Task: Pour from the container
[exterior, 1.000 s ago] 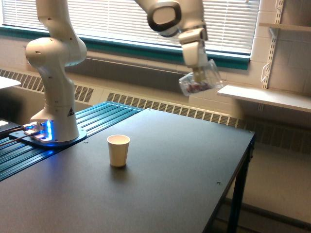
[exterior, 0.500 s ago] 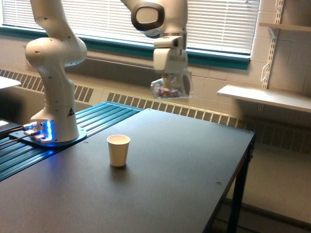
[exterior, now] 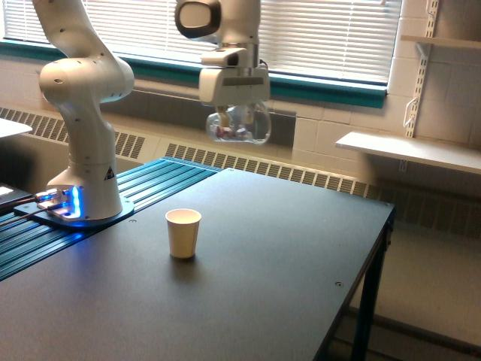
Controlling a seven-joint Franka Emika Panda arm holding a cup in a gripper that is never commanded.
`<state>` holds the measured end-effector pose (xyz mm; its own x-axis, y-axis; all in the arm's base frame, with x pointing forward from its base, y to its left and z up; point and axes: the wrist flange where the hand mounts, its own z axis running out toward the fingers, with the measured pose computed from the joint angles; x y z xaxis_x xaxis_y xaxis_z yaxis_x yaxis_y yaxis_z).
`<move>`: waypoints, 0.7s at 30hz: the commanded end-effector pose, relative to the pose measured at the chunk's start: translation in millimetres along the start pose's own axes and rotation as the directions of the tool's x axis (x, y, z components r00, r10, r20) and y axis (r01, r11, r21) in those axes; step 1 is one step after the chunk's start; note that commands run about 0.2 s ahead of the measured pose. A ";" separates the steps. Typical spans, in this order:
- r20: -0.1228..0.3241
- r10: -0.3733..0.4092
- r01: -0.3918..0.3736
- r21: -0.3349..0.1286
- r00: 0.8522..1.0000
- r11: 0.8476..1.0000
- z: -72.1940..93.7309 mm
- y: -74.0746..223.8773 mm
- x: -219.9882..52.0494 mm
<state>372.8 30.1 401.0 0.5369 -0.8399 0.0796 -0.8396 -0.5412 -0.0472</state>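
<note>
Container (exterior: 239, 125): small clear cup, hanging in the air high above the dark table.
Grip: sitting clamped between the fingers of the gripper (exterior: 233, 114).
Contents: something small and reddish is lying at the bottom, too blurred to identify.
Pose: appearing tipped on its side, though the see-through walls make tilt hard to judge.

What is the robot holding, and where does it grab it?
The gripper holds a clear cup with small bits inside, grabbed at its top.

Backlit window blinds (exterior: 331, 30), soft, slightly blurry
</note>
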 end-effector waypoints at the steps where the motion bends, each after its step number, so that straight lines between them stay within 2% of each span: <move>1: 0.083 0.060 -0.054 -0.075 0.995 0.996 19.6 26.6 -6.8; 6: 0.133 0.104 -0.088 -0.121 0.986 0.989 30.3 42.9 -4.6; 11: 0.174 0.136 -0.113 -0.139 0.975 0.984 36.7 49.9 -3.8; 16: 0.210 0.178 -0.158 -0.106 0.961 0.982 37.4 54.3 2.2; 21: 0.221 0.167 -0.146 -0.107 0.961 0.984 43.9 59.5 -5.4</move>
<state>329.6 0.2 357.6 0.3852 -0.9122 -0.1393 -0.9166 -0.3957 0.0566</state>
